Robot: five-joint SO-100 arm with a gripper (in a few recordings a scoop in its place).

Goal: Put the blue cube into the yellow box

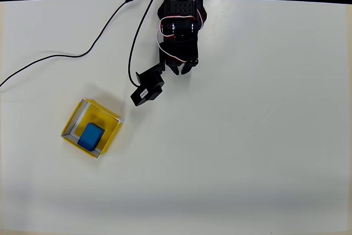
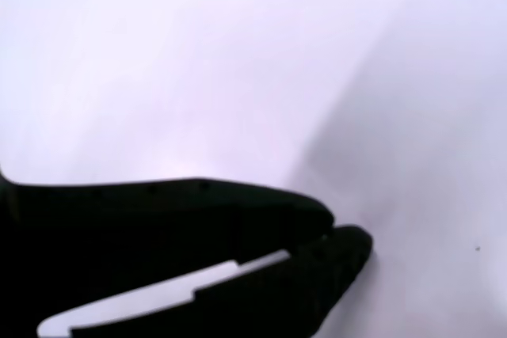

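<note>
I'm working over a plain white table [image 1: 247,136] with a dark strip along its far edge. In the wrist view my pincer [image 2: 337,235] has its two black fingers drawn together at the tips, with only a thin pale sliver between them further back, and nothing is held; under it is bare white surface. From overhead the pincer [image 1: 184,69] hangs near the far side of the table, just below the black arm [image 1: 180,9], with the wrist camera block [image 1: 147,91] jutting out to its left and one black cable [image 1: 82,54] trailing off toward the left edge. Well apart from it, nearer and to the left, sits the yellow box [image 1: 72,119], turned at an angle, and the blue cube [image 1: 91,136] lies inside it on the floor, toward the near right wall. I judge the task done as things lie. Were I to lift the cube again, it looks light, rigid and matte enough not to slip, best pinched across its two shorter flat sides from above.
</note>
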